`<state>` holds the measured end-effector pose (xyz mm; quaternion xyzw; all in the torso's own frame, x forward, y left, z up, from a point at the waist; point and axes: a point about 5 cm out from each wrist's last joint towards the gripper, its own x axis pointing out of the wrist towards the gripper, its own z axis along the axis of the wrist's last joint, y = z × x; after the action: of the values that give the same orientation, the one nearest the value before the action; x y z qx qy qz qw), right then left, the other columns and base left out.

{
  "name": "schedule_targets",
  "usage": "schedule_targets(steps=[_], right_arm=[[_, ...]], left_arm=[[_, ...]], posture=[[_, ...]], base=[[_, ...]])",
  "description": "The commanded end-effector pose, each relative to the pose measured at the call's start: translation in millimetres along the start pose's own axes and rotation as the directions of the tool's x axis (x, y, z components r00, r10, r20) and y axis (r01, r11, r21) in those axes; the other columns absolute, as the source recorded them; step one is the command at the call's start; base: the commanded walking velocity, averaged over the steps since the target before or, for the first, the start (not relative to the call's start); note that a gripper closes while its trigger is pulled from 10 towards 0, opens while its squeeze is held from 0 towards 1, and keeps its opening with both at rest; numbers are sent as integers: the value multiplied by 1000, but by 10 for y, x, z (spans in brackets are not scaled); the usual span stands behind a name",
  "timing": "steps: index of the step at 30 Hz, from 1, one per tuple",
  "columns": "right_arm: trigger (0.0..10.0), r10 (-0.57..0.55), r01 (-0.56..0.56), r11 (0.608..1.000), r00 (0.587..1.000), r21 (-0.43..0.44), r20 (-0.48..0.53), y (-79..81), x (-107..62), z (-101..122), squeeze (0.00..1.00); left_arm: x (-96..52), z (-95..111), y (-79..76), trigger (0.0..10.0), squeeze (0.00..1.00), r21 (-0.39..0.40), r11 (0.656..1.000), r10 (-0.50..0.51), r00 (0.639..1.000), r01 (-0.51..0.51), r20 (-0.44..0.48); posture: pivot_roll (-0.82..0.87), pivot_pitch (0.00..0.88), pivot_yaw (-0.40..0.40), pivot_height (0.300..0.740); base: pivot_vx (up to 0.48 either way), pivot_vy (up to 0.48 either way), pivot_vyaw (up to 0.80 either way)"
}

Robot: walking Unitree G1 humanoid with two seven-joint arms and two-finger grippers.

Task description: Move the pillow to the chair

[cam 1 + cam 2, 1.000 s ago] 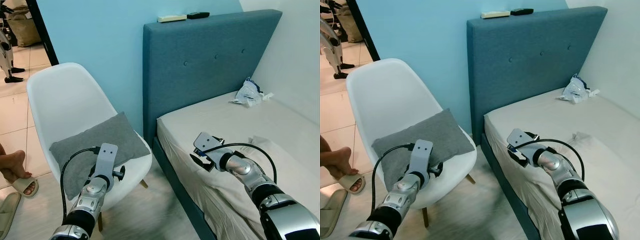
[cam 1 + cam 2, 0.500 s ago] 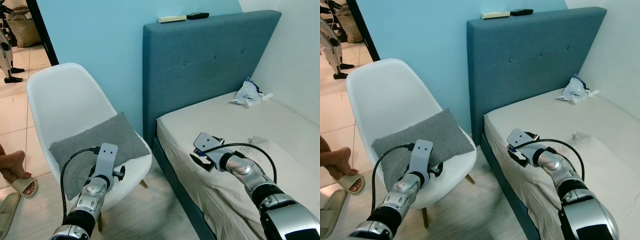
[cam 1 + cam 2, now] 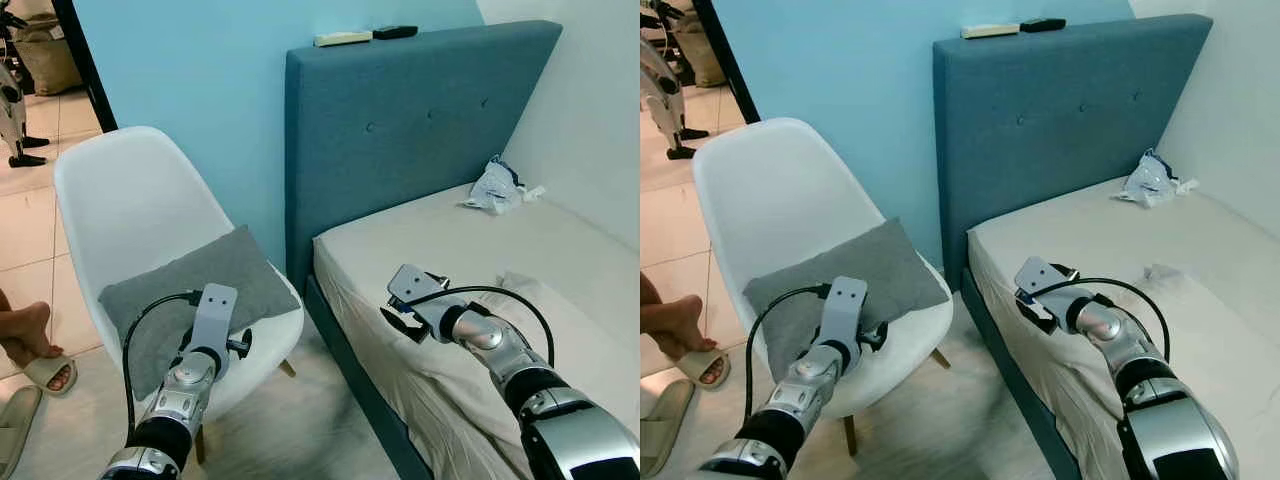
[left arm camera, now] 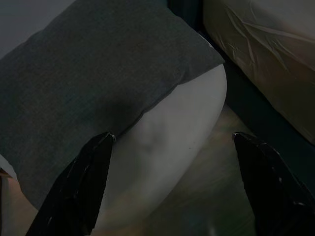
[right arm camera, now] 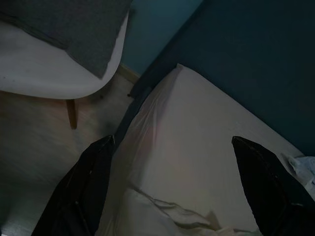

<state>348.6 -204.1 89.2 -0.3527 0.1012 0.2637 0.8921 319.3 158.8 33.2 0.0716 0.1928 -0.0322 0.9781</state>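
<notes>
A grey pillow lies flat on the seat of a white shell chair to the left of the bed. My left gripper hovers open above the seat's front edge, one finger over the pillow's near edge, with nothing held. My right gripper stands open over the left side edge of the bed's mattress, also with nothing between its fingers. In the right wrist view the chair's edge and a pillow corner appear beyond the mattress.
A blue padded headboard backs the bed, with two remote controls on top. A white plastic bag lies on the mattress near the wall. A person's foot in a sandal rests on the tiled floor left of the chair.
</notes>
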Motion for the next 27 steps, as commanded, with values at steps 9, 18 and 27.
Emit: schedule_targets(steps=[9,18,27], right_arm=[[10000,-11,11,1000,1000,10,-18,-40,-45,-58,0],[10000,4,-4,1000,1000,5,-27,-3,-11,-38,0],[10000,9,-9,1000,1000,6,-30,8,-7,-40,0]], left_arm=[[3,-24,-12,10000,0,-1,1000,-5,1000,5,-14],[12,17,32,10000,0,4,1000,0,1000,0,-5],[1,-4,79,10000,0,6,1000,17,1000,-16,-8]], posture=[[-129,90,-19,740],[-100,87,-21,740],[-95,85,-21,740]], base=[[0,0,0],[0,0,0],[0,0,0]])
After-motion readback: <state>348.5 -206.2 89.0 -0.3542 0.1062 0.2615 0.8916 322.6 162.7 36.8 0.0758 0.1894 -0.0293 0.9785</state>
